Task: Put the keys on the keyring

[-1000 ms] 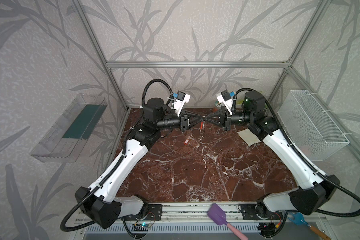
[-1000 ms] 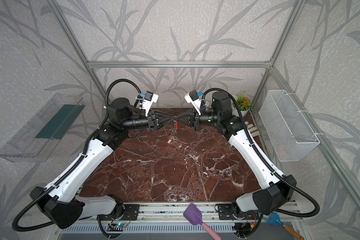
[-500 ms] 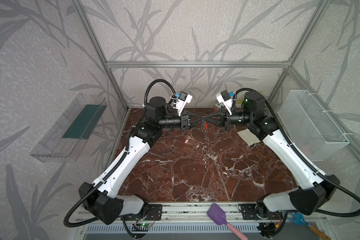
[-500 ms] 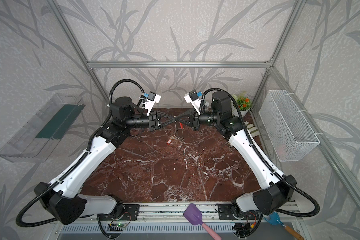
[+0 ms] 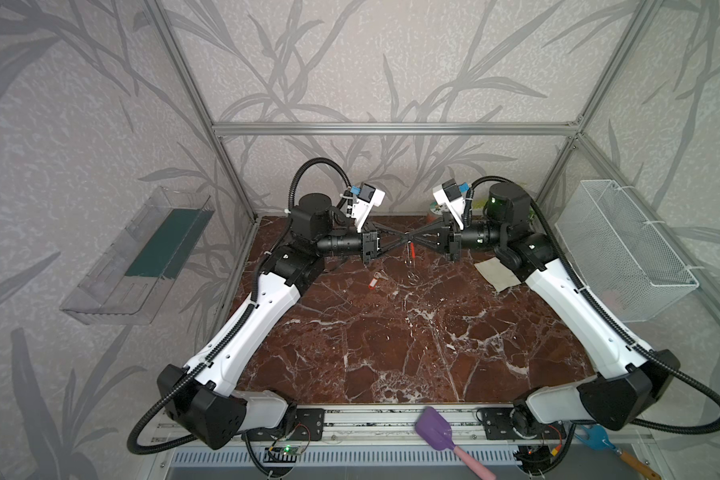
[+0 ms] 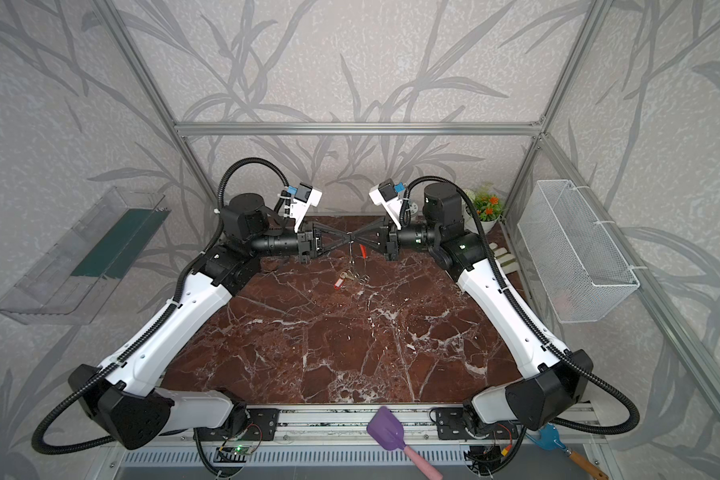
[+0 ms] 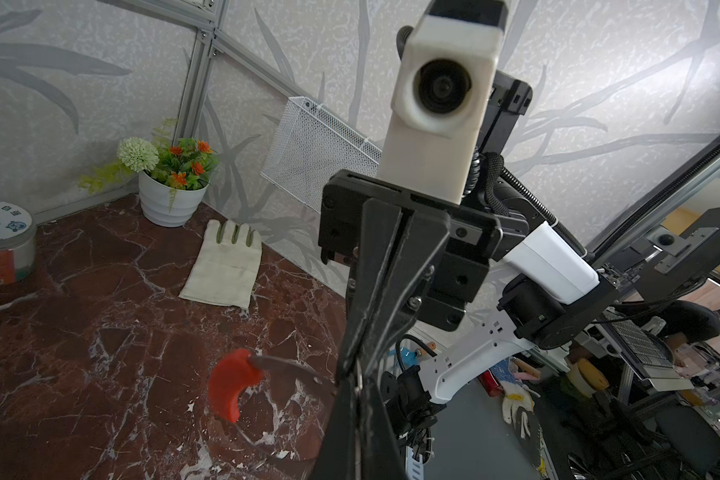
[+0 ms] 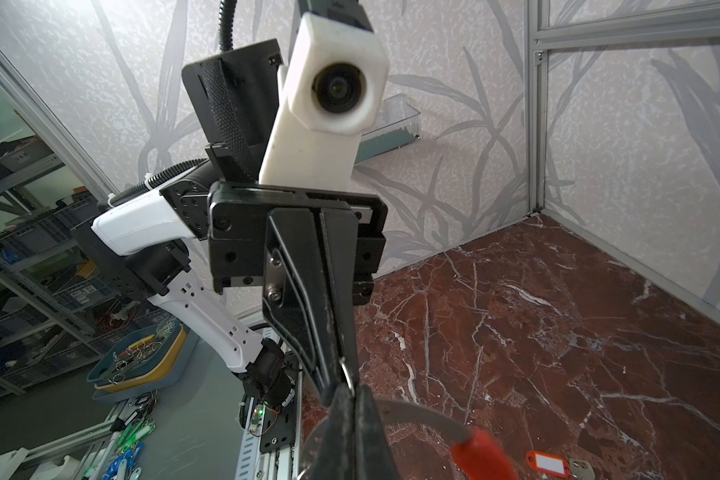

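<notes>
At far centre the left gripper [image 5: 402, 241] and right gripper [image 5: 415, 240] both clench the keyring [image 5: 412, 252] tip-to-tip — likely to spring it open for the keys [image 5: 374, 281] lying below, slightly left.

The left gripper [image 5: 403, 241] has closed its jaws from slightly parted to fully shut on the thin silvery-grey perforated hoop [image 5: 412, 252]. The hoop's red section has swung a little toward the right gripper's [image 5: 411, 240] jaws. The left gripper [image 5: 262, 307] has barely moved.
</notes>
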`<state>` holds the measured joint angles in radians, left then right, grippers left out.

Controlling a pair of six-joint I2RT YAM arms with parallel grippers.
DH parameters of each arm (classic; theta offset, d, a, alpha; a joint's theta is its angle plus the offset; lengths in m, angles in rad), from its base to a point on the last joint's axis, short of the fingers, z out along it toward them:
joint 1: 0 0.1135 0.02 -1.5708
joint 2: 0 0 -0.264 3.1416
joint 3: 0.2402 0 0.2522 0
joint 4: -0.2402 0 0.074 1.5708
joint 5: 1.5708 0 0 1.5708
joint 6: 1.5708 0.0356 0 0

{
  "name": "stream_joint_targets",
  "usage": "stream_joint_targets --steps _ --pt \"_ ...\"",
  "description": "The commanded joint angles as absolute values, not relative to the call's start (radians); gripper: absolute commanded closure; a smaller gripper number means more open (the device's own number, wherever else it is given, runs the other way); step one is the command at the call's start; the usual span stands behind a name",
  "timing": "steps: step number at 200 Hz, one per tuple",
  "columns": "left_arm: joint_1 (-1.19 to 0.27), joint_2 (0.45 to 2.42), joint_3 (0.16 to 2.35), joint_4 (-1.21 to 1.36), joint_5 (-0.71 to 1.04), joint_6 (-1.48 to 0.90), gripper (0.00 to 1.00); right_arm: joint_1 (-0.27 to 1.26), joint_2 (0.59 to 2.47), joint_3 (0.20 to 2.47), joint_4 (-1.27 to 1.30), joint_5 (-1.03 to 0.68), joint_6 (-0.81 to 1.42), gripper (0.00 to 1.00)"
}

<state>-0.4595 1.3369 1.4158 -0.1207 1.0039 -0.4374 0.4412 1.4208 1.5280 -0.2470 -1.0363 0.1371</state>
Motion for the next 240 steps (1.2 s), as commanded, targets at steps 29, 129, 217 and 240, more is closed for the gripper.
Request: stream_joint_targets --steps 29,129,217,240 --pt "-0.459 1.296 1.431 -0.144 0.91 -0.386 1.0 0.396 1.337 1.415 -0.028 -0.96 0.274 0.81" --pt "-0.557 1.216 1.409 -0.271 0.493 -0.13 1.0 0.347 1.279 1.283 0.071 -0.871 0.388 0.73" --pt "-0.64 1.205 1.413 -0.3 0.326 -0.026 1.0 0.364 1.278 1.277 0.091 -0.839 0.402 0.69" --pt "-0.644 1.213 1.421 -0.304 0.339 -0.036 1.0 0.382 1.273 1.278 0.084 -0.824 0.382 0.66"
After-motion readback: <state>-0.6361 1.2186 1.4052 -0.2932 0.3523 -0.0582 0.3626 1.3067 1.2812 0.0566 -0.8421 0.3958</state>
